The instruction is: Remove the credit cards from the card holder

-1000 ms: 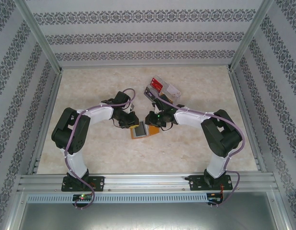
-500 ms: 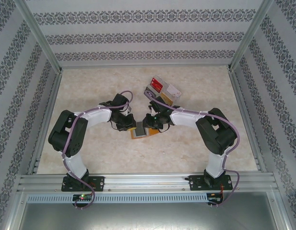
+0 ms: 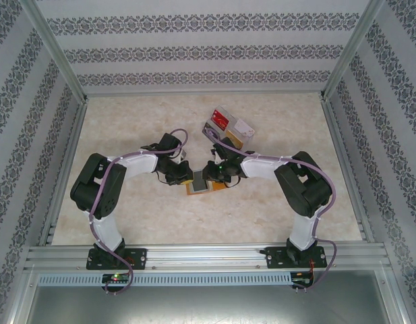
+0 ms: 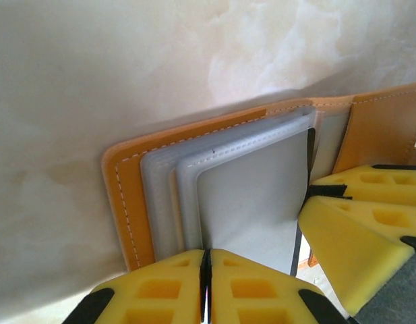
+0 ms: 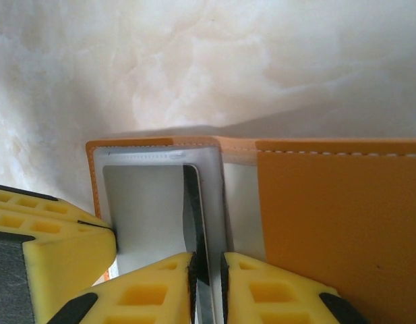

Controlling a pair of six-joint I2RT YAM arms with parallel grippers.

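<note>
The job looks partly done: a red card [image 3: 221, 120] already lies in the clear tray [image 3: 243, 129] toward the back of the tabletop [image 3: 282, 209], while the card holder [image 3: 199, 186] lies opened out near the middle, between the two arms. The right hand [image 5: 208, 283] is narrowed onto the thin edge of a dark grey card [image 5: 193, 216], which stands on edge in the fold and seems not yet free of its pocket. The left hand [image 4: 205, 283] is pinched almost flat on a grey-blue inner pocket leaf [image 4: 251, 196], apparently pinning the holder down. What is left, by this reading, is to draw that card clear and set it aside; whether more cards sit in the other pockets cannot be told. Room is tight at the holder itself, since the two hands sit just beside each other over the same fold. Around them the tabletop lies bare to the left and toward the near rail [image 3: 208, 255], and the tray is well apart behind.
</note>
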